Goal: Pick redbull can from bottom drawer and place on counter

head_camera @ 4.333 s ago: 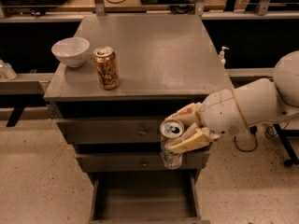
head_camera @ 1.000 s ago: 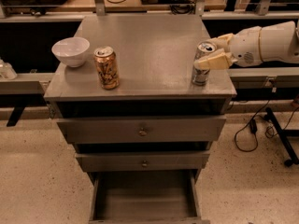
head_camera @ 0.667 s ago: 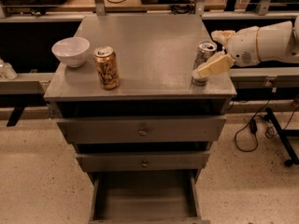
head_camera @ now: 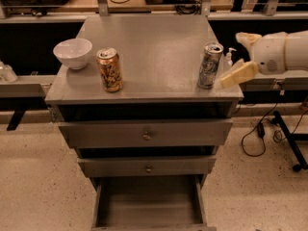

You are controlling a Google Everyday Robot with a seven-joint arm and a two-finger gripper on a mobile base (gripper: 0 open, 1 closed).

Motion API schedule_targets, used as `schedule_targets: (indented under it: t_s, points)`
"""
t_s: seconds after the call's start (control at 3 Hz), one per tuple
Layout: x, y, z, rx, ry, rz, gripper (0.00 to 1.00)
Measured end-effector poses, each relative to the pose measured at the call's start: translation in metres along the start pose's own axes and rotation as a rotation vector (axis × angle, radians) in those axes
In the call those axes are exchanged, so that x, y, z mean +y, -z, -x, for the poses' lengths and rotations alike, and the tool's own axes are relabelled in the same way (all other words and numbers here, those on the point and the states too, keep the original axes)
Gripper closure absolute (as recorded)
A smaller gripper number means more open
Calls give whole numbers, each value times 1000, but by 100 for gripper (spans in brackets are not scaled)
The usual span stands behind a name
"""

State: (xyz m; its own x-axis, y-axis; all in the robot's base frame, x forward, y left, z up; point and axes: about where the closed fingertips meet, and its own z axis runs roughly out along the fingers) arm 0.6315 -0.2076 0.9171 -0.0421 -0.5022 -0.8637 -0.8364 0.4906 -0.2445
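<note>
The redbull can point(head_camera: 210, 65) stands upright on the worktop point(head_camera: 154, 47), at its near right corner. Your end effector point(head_camera: 233, 59) is just right of it, fingers apart, holding nothing.

I see my gripper point(head_camera: 243, 57), fingers apart, just beside the redbull can point(head_camera: 210, 65) — it stands upright on the counter point(head_camera: 159, 42).

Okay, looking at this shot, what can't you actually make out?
Camera view:
The bottom drawer: front cut off by the lower edge.
The redbull can on the counter: print too blurred to read.
The gripper, open just right of the can: arm cut off by the right edge.
The knobbed drawers: insides hidden by their fronts.
</note>
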Motion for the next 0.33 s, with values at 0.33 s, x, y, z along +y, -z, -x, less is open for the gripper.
schedule_targets:
  t_s: [0.33]
  points:
    - [-3, 22, -14, 8, -18, -32, 0]
